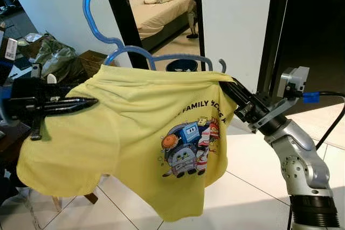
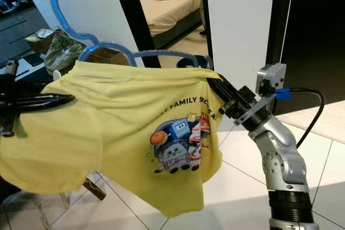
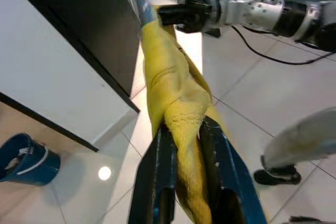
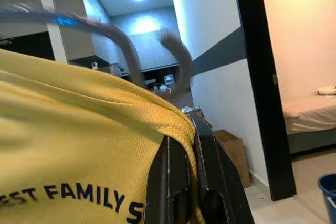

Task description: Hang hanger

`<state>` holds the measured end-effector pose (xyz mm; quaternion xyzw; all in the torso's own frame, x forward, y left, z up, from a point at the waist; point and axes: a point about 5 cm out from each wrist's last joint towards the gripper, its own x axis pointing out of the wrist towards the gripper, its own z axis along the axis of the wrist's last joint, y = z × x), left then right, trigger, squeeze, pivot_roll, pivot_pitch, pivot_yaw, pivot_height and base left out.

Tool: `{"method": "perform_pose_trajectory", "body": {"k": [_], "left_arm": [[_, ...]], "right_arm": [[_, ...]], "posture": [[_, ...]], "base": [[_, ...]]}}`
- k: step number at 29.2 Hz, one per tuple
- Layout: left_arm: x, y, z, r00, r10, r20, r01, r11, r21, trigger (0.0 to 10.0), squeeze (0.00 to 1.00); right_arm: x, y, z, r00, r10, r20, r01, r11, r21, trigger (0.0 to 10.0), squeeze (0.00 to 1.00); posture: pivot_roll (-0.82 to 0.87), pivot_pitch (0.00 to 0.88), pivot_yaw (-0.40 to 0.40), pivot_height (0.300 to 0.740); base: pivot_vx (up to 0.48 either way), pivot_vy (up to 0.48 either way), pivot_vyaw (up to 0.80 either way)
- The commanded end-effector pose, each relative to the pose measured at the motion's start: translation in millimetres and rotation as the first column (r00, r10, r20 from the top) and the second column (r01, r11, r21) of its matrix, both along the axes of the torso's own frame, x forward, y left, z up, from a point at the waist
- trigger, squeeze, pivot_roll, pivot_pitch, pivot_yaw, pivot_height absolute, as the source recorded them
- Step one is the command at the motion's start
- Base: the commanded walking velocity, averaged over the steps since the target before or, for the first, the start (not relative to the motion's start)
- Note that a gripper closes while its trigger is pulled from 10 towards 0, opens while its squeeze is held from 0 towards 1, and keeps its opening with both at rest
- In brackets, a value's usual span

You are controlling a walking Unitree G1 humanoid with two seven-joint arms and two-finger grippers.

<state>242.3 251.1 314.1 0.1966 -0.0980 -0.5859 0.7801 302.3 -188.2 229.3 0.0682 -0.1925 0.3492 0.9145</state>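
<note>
Hanger (image 1: pixel 108 20) of translucent blue plastic carries a yellow cartoon-print shirt (image 1: pixel 140 133), stretched between left gripper (image 1: pixel 89 102) and right gripper (image 1: pixel 229 87), each pinching a shoulder.

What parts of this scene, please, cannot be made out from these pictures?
- Blue hanger: its lower bar and left shoulder lie under the yellow T-shirt in the eye views.
- Printed words on the shirt: the start and end are lost in folds.
- Left hand: in the left wrist view, bunched cloth hides whether any hanger is between its fingers.
- Hanger in the right wrist view: blurred.
- Rail or hook to hang on: none can be picked out.
</note>
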Motion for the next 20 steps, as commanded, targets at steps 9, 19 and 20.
{"method": "perform_pose_trajectory", "body": {"k": [9,19,20], "left_arm": [[-14.3,15.1,3.8,0.996,-0.020,-0.091,0.026,0.997,0.074,10.0,0.00],[-14.4,16.7,-0.4,0.991,-0.021,-0.132,0.037,0.992,0.122,10.0,0.00],[-12.9,15.2,-0.2,0.992,-0.018,-0.122,0.032,0.993,0.110,10.0,0.00]], "right_arm": [[0.7,-27.1,-0.4,0.998,-0.064,-0.004,0.063,0.993,-0.099,0.0,0.00],[0.7,-32.9,5.1,0.999,-0.044,0.012,0.045,0.981,-0.190,0.0,0.00],[0.3,-30.8,5.3,0.999,-0.034,0.014,0.036,0.981,-0.190,0.0,0.00]], "posture": [[-0.03,0.000,0.162,0.740],[-0.02,0.000,0.158,0.740],[-0.02,0.000,0.158,0.740]], "base": [[0.000,0.000,0.00],[0.000,0.000,0.00],[0.000,0.000,0.00]]}}
